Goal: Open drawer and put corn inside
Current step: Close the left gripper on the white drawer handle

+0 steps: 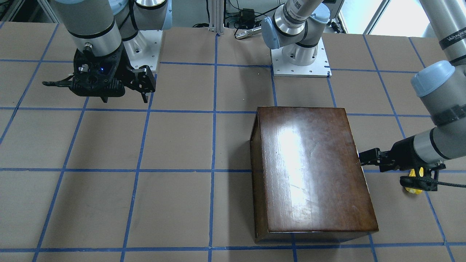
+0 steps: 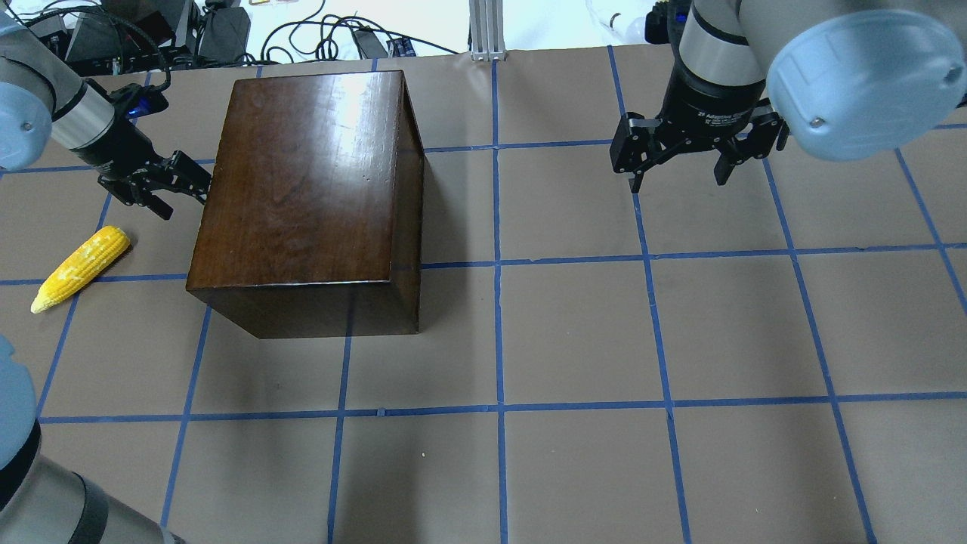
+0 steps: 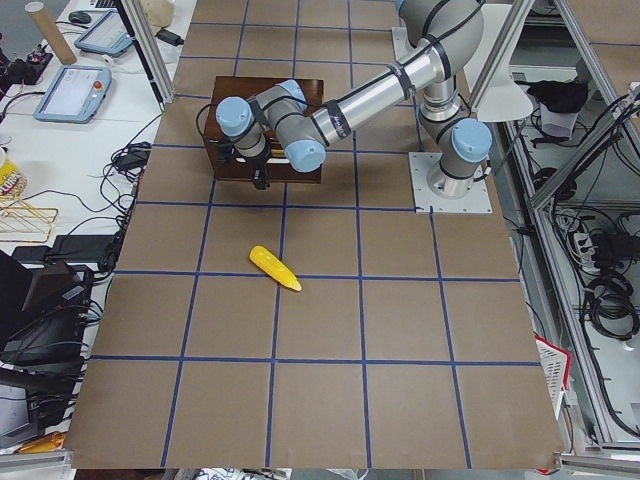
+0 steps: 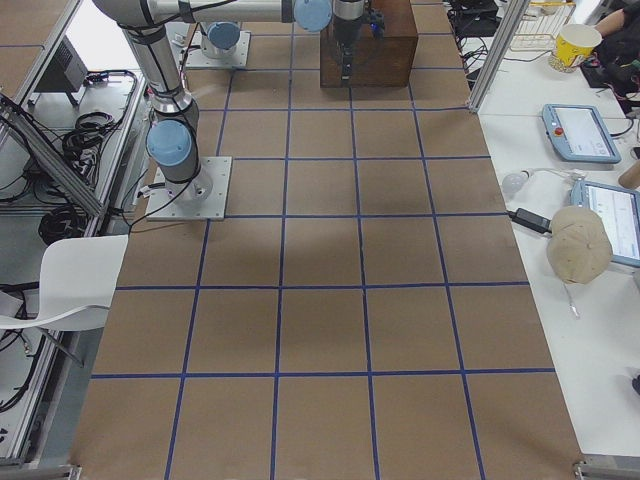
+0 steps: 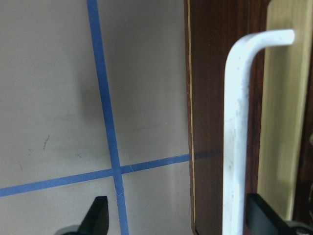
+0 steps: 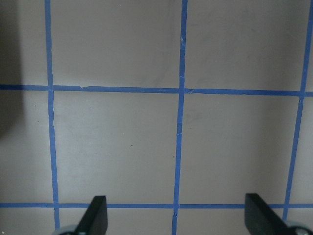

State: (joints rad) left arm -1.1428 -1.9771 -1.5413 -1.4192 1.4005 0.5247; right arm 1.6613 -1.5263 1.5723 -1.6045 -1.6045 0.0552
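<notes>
We find the left end effector released around the stiff white drawer handle; grasp mid-bar. The corn, judged light and rigid, lies on the desk at the box's 8 o'clock.

Bright, even light is being thrown from overhead. White glare is being bounced off the box top, just beside the left gripper. Between its fingers, the handle is being rendered soft, a faint shadow alongside.
</notes>
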